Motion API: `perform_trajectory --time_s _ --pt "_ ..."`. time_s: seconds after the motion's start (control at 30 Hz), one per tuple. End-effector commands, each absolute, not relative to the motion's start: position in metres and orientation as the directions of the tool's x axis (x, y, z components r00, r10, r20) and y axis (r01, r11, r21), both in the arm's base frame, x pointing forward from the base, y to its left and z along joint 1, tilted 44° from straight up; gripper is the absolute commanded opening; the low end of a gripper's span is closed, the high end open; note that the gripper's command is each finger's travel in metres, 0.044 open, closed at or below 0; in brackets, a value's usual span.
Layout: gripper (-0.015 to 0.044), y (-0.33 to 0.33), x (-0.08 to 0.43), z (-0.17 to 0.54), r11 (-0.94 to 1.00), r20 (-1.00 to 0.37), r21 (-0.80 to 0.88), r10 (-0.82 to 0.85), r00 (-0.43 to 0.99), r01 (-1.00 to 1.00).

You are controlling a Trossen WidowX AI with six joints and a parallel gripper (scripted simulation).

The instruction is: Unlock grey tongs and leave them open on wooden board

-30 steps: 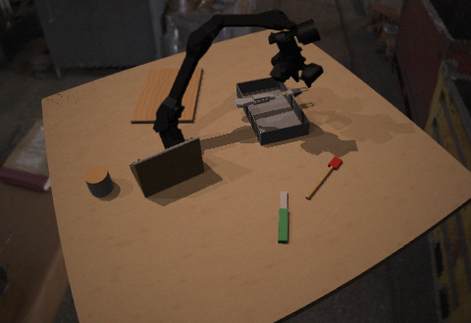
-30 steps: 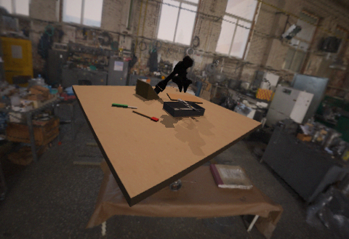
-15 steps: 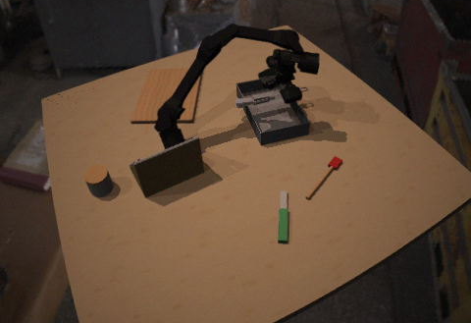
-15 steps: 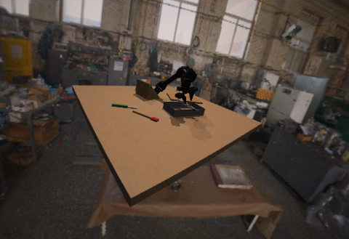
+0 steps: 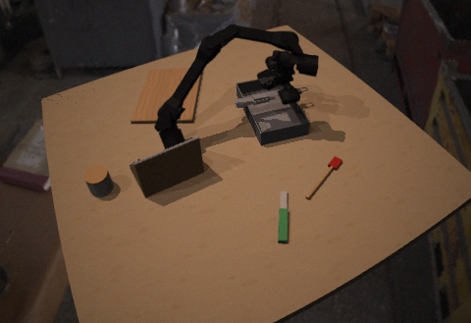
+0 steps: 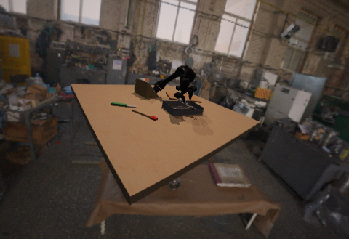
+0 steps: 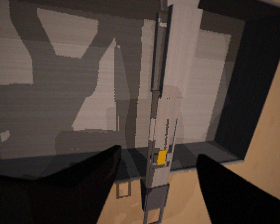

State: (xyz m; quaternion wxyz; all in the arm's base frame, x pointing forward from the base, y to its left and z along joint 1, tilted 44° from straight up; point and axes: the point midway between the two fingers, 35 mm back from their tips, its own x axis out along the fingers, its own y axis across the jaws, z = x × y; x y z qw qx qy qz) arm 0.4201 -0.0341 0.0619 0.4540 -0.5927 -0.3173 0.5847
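The grey tongs [image 5: 260,97] [image 7: 184,55] lie across the roasting tin [image 5: 285,134] [image 6: 182,111] [image 7: 255,100], with their two arms close together. In the wrist view, a yellow mark [image 7: 161,157] shows on their narrower end, near the tin's rim, and a dark piece with a wire loop sticks out past that rim. My gripper [image 5: 277,91] [image 6: 185,99] [image 7: 158,155] is open and points down over this end. The tongs run between the two fingers in the wrist view, with a gap on each side. The wooden board [image 5: 162,93] lies flat beyond the arm, with nothing on it.
A brown upright panel [image 5: 172,169] [image 6: 143,88] stands by the arm's base. A grey can with an orange top [image 5: 99,182] stands beside it. A green-handled knife [image 5: 283,226] [image 6: 118,104] and a red-headed spatula [image 5: 335,162] [image 6: 153,118] lie on the table.
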Motion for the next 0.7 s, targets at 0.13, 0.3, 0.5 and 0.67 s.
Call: perform_trajectory --time_s 0.13,0.3,0.5,0.67 --pt "0.0260 -0.022 0.423 0.059 -0.366 -0.384 -0.918 0.917 0.110 -0.153" --pt "0.0260 -0.014 0.424 0.056 -0.355 -0.372 -0.922 0.922 0.105 -0.152" --pt "0.0260 -0.005 0.425 0.053 -0.342 -0.358 -0.928 0.928 0.098 -0.151" --pt "0.0260 0.003 0.426 0.050 -0.330 -0.346 -0.932 0.934 0.092 -0.151"
